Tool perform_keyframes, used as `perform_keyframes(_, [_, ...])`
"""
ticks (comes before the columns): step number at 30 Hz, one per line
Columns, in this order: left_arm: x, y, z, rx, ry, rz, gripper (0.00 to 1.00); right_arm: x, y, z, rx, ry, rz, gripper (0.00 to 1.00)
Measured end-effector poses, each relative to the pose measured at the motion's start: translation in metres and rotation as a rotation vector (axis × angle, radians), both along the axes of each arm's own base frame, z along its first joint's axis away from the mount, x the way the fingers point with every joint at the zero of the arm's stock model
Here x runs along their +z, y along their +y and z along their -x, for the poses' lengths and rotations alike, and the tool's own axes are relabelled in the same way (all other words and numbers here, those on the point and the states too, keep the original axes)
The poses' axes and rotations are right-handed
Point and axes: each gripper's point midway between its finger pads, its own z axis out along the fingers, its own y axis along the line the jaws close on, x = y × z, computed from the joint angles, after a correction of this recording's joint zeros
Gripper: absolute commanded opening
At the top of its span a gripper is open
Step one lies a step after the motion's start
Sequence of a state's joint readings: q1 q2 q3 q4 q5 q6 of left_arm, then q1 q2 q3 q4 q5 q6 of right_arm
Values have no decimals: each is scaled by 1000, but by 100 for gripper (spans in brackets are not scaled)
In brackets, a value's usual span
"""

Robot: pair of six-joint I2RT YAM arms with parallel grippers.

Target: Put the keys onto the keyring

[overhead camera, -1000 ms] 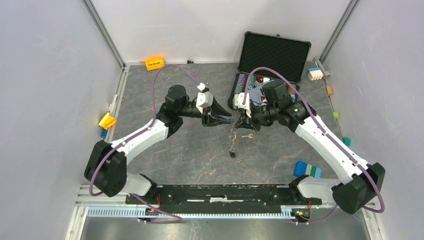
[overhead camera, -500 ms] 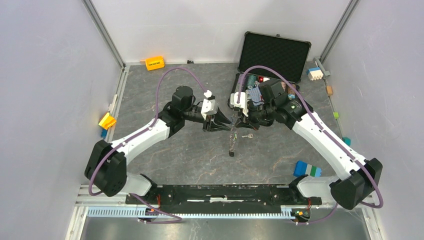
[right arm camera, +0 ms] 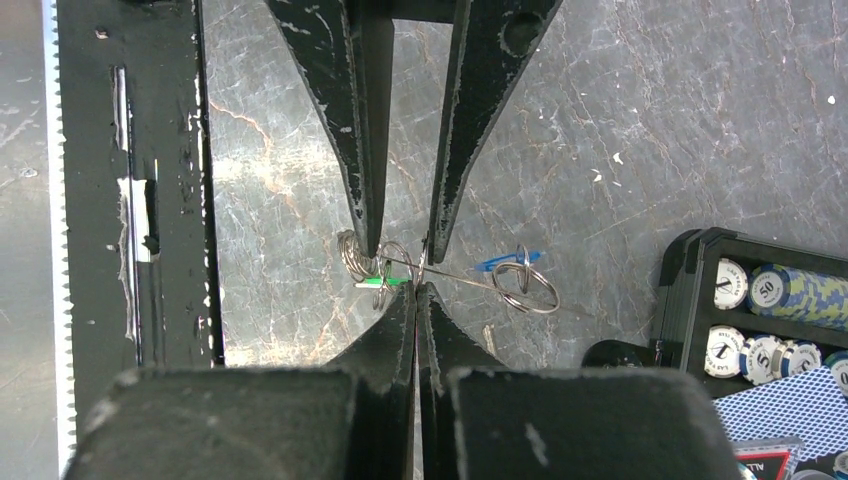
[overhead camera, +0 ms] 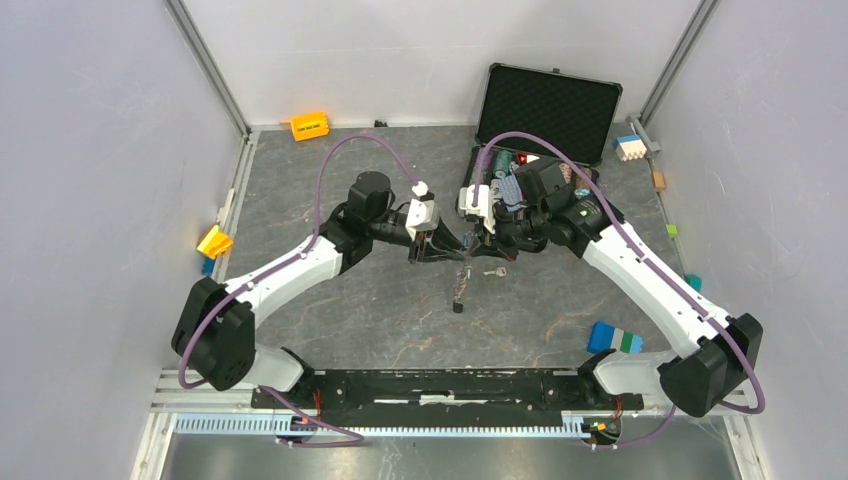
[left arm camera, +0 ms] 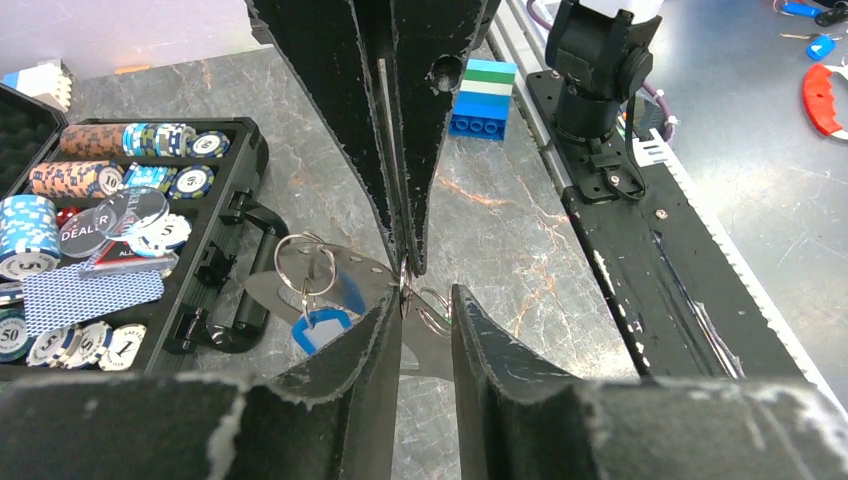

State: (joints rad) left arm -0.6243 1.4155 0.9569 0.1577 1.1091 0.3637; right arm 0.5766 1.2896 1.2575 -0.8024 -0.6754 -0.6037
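The keyring (overhead camera: 465, 258) hangs above the table between both arms, its chain dropping to a dark fob (overhead camera: 458, 307). My right gripper (overhead camera: 479, 238) is shut on it; in the right wrist view the pressed-together fingertips (right arm camera: 418, 287) pinch its thin silver edge, with a green tag (right arm camera: 375, 283) on the left and larger rings (right arm camera: 528, 286) with a blue tag on the right. My left gripper (left arm camera: 425, 303) stands narrowly open, its fingers straddling the keyring's flat silver body (left arm camera: 360, 277) and small rings. One small silver key (overhead camera: 492, 271) lies on the table just right of the chain.
An open black case (overhead camera: 545, 105) of poker chips (left arm camera: 90, 200) stands behind the right gripper. A blue and green block (overhead camera: 615, 340) lies at the front right, an orange block (overhead camera: 310, 126) at the back left, a yellow one (overhead camera: 214, 242) by the left wall.
My left gripper has shifted only slightly at the hanging keyring, and its jaws have narrowed. The right gripper has barely moved, still holding the keyring.
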Motion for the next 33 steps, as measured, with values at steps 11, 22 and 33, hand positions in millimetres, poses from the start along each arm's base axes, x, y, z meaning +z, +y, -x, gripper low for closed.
perform_keyframes(11, [1,-2,1,-7,-3,1,23,0,1,2,8,2,-3,0])
perform_keyframes(22, [1,-3,3,-10,-8,1,7,1,2,4,16,13,-8,0])
perform_keyframes(33, [1,-3,2,-9,-8,1,2,0,2,6,10,26,-10,30])
